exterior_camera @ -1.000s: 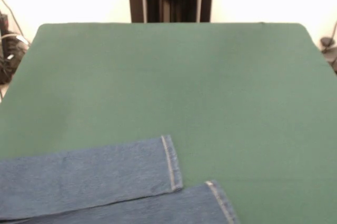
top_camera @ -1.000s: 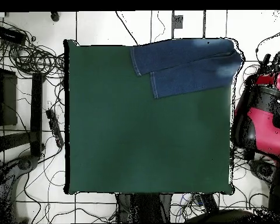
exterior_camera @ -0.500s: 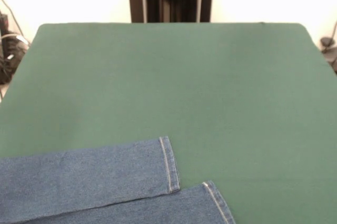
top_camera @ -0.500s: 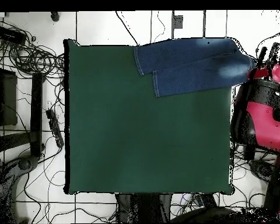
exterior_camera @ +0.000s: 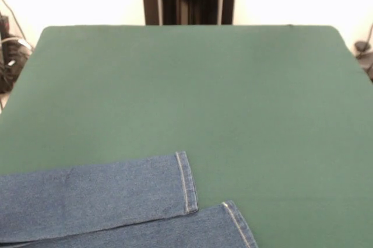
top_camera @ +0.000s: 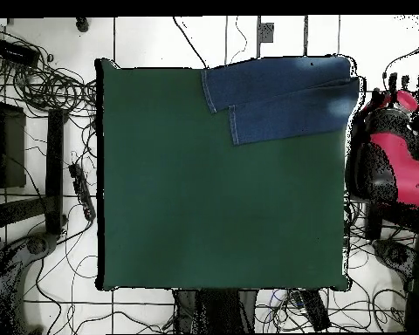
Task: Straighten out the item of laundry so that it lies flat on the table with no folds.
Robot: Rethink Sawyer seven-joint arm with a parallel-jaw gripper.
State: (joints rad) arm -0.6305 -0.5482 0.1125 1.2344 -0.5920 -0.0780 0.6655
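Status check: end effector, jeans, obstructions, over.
End effector state unclear beside the table. Jeans in table corner, legs side by side. Nothing else on the cloth.

- Small pair of blue denim jeans (top_camera: 283, 105): spread in the top right corner of the overhead view, legs pointing left, waist end at the right edge of the table.
- Two legs side by side and touching along their inner edges; upper leg reaching further left than lower leg.
- Hems (exterior_camera: 185, 182) finished with pale stitching, cut ends square.
- Fabric mostly smooth; paler patch near the right end in the overhead view.
- In the front view, only the leg ends visible, at the bottom left corner.
- Large rectangular table covered in dark green felt-like cloth (top_camera: 213, 209): far wider than the jeans, surface flat and even.
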